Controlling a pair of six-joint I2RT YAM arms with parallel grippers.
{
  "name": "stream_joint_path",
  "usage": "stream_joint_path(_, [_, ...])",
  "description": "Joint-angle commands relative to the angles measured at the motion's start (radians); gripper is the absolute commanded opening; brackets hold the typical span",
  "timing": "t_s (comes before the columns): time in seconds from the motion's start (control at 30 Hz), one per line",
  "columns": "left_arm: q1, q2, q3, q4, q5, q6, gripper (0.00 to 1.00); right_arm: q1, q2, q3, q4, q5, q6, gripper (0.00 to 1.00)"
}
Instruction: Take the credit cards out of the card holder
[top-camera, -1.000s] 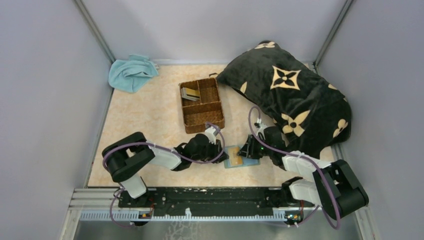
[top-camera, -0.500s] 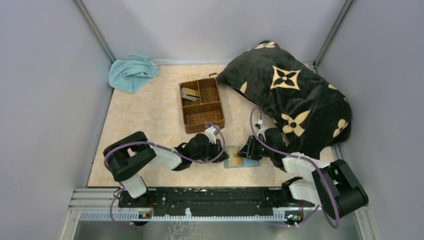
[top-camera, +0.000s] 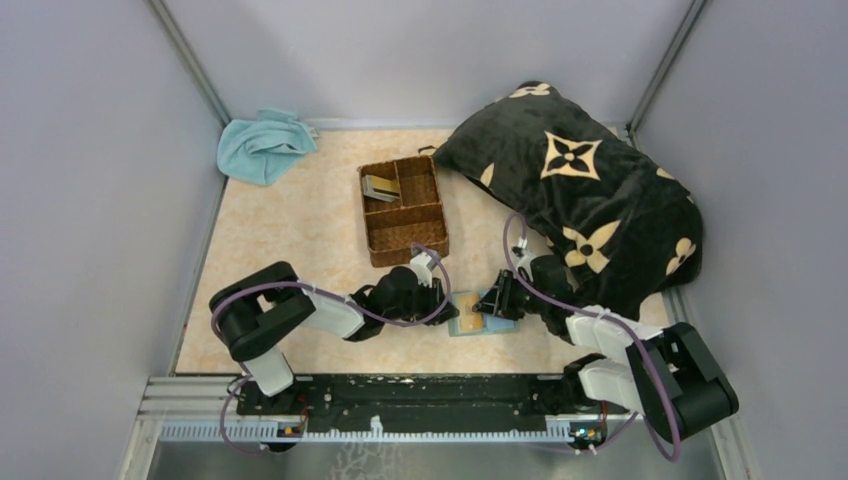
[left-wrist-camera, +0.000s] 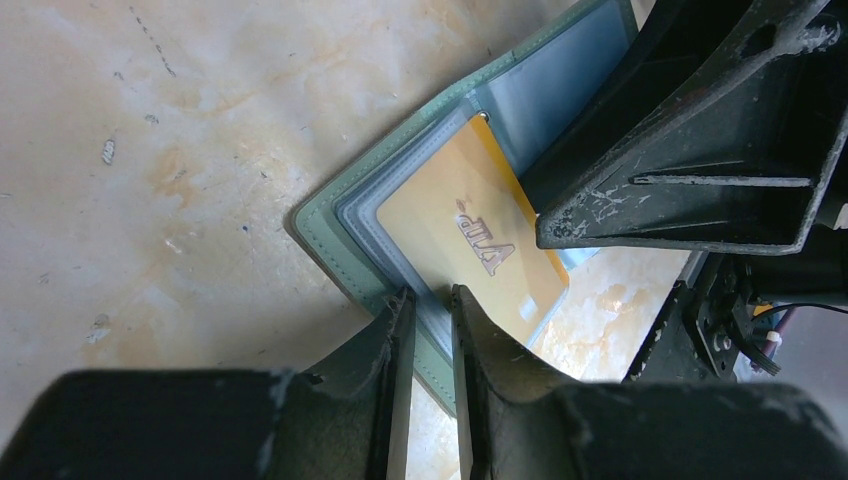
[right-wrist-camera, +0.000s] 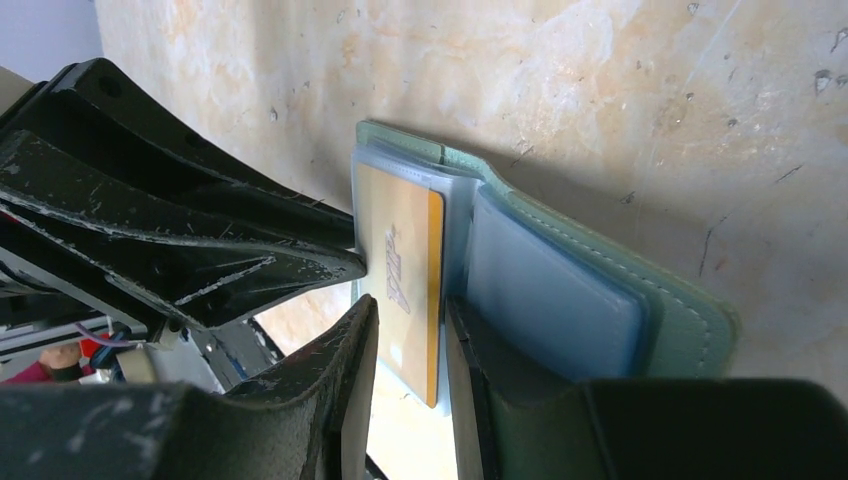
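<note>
- Wicker basket (top-camera: 365, 215) beyond my arms, black pillow (top-camera: 590, 190) to the right.
- The wallet (left-wrist-camera: 330, 240) lies open on the table (top-camera: 290, 230) between them, gold card (left-wrist-camera: 470, 240) showing in its sleeve.
- My left gripper (left-wrist-camera: 429, 300) pinches the wallet's edge; my right gripper (right-wrist-camera: 410, 310) is narrow on the gold card.

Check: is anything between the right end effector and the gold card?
Nothing visible. The right end effector straddles the gold card at the open card holder; the left end effector pinches the holder's opposite side.
</note>
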Motion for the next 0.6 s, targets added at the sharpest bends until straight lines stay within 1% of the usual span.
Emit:
stream_joint_path(0.0, [-0.014,0.073,-0.012,-0.092,0.007,0.011,0.26,0.011,-0.042,0.03,0.096,-0.107,0.036,0.31])
stream_joint_path(0.17, [-0.014,0.077,-0.015,-0.083,0.007,0.007,0.26,0.011,-0.031,0.027,0.107,-0.117,0.033,0.3])
stream_joint_path(0.3, [-0.014,0.092,-0.015,-0.073,0.009,0.002,0.26,0.011,-0.023,0.001,0.17,-0.147,0.069,0.29])
stream_joint_path(0.5, [-0.014,0.112,-0.001,-0.062,0.037,0.001,0.26,0.011,-0.039,0.005,0.209,-0.198,0.115,0.28])
stream_joint_path(0.57, [-0.014,0.114,0.013,-0.068,0.058,0.008,0.27,0.011,-0.048,0.013,0.179,-0.185,0.091,0.27])
